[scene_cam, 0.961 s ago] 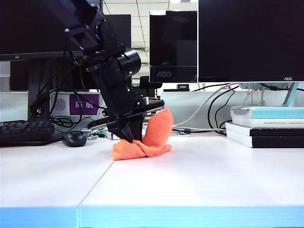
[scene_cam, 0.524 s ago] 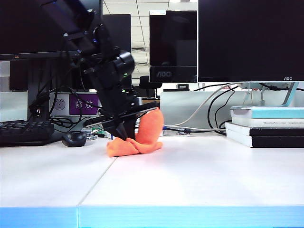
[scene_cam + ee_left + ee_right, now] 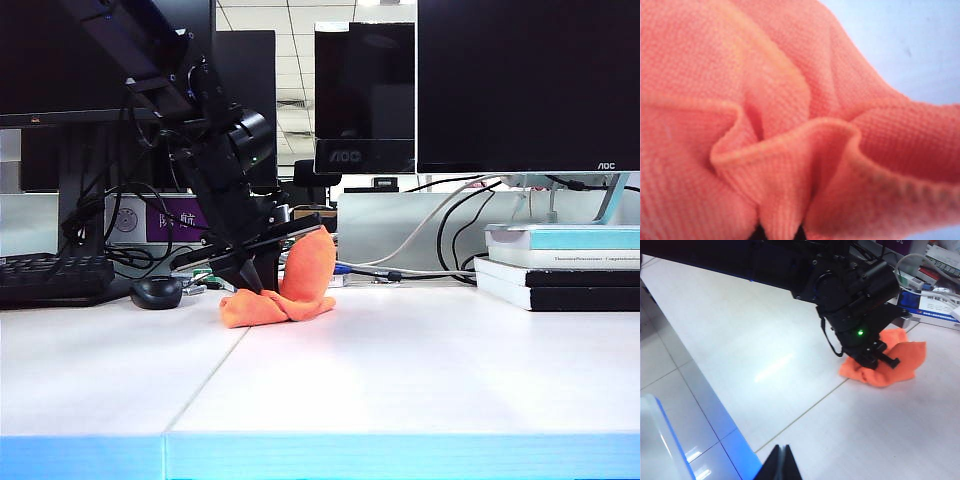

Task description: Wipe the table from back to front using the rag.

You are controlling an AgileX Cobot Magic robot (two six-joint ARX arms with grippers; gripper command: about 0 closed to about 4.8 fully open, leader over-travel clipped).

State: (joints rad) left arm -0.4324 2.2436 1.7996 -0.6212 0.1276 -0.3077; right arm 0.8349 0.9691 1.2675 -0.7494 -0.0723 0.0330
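Orange microfibre rag (image 3: 282, 290) sits bunched on the broad white matte table (image 3: 420, 370), left of centre in the exterior view and far back from the light blue front edge, one flap standing upright and the rest crumpled flat against the surface. The cloth lies across the thin dark seam that runs diagonally toward the front. The left gripper (image 3: 255, 283) is clamped on the rag, its black fingers pinching the folds at table level; the left wrist view is filled almost wholly by gathered orange cloth (image 3: 790, 125), with a sliver of white table at one corner. The left arm slants down steeply from the upper left of the exterior frame, its wrist tilted so the gripper points down and toward the right of the frame. In the right wrist view the same black arm reaches in from the top of the picture, a small green light glowing above the rag (image 3: 890, 365). The right gripper (image 3: 780, 462) hangs above the front of the table, near the blue edge, its dark fingertips pressed together and holding nothing. Behind the rag stand dark monitors (image 3: 525, 85), a black keyboard (image 3: 50, 275), a black mouse (image 3: 157, 292) and, at right, a stack of books (image 3: 560, 265).
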